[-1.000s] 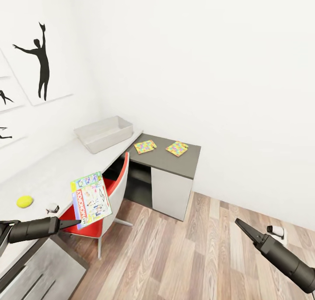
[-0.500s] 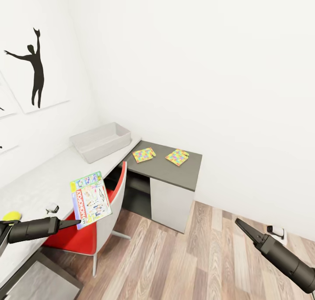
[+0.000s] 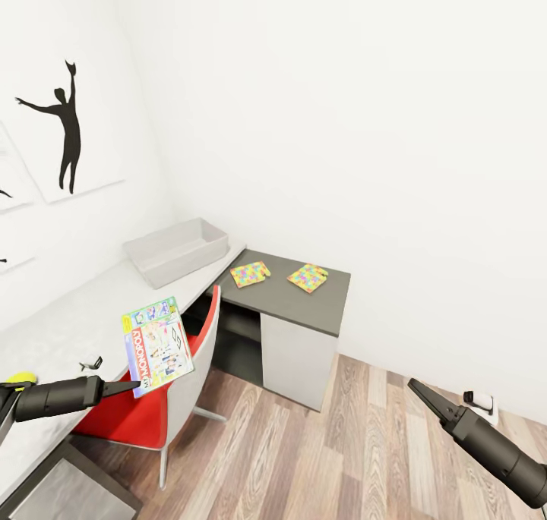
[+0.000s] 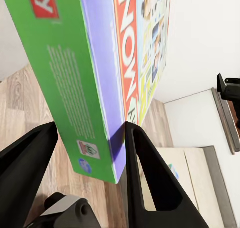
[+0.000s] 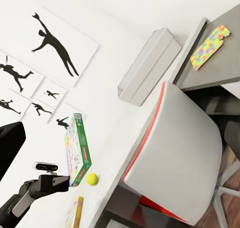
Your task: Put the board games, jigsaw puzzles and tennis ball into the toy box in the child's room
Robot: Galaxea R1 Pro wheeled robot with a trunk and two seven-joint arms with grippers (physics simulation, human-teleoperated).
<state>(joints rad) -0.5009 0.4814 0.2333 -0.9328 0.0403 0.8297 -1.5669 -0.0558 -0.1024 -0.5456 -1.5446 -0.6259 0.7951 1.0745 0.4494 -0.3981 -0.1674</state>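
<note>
Left pincer (image 3: 135, 387) clamped on the lower edge of a flat rectangular card board game box (image 3: 157, 345), green-sided with a red MONOPOLY band and a pale pictured face; held upright above the red-and-white swivel chair (image 3: 173, 368), just off the front edge of the long L-shaped worktop (image 3: 68, 330). From the left wrist, box edge (image 4: 100, 88) wedged between the two dark fingers (image 4: 145, 178), touching both.

Right pincer (image 3: 414, 387) low over the wood-plank floor (image 3: 319, 459), well apart from the worktop; fingers spread wide open, nothing between them.

Shallow light grey rectangular plastic toy box (image 3: 177, 250) standing on the light grey stretch of the worktop, against the wall, near the corner where the dark grey top joins. Two thin multicoloured jigsaw puzzle sheets on the dark grey top beyond that corner: one (image 3: 250, 274) close to the toy box, the other (image 3: 308, 277) farther along, the two apart. Small yellow-green tennis ball (image 3: 20, 379) on the light grey top, far from the toy box, just behind the left arm. From the right wrist, ball (image 5: 91, 178) beside the held box (image 5: 77, 150), and a further flat colourful card box (image 5: 75, 213) lying on the worktop near the ball. Black dancer silhouettes (image 3: 64, 121) on the wall above the worktop.
</note>
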